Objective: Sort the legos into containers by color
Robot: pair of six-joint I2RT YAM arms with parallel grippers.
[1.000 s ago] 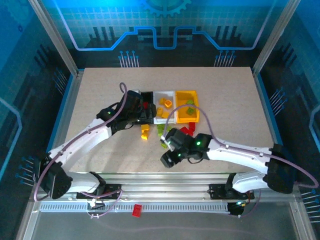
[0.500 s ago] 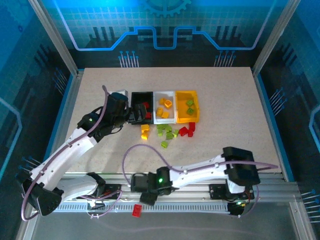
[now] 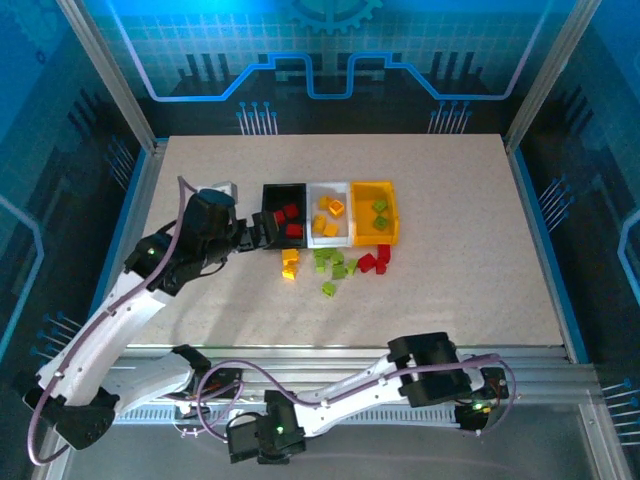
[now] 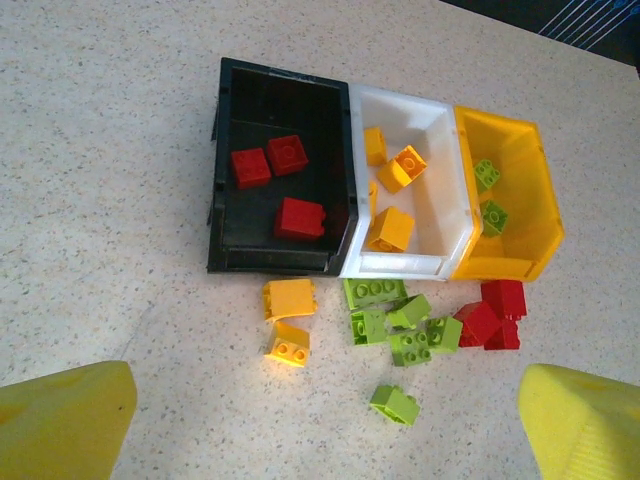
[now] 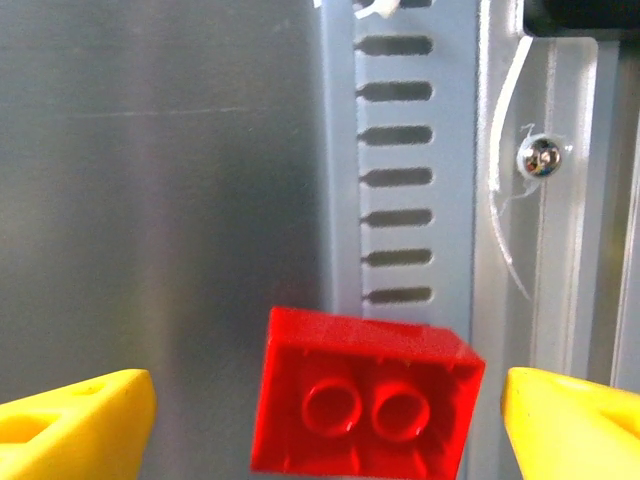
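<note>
Right hand (image 5: 323,425) — wide — astride red lego (image 5: 365,405)

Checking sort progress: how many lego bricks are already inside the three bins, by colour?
Red plastic lego bricks, in the black rectangular plastic bin: 3
Yellow-orange plastic lego bricks, in the white rectangular plastic bin: 4
Lime green plastic lego bricks, in the yellow rectangular plastic bin: 2
Total: 9
</note>
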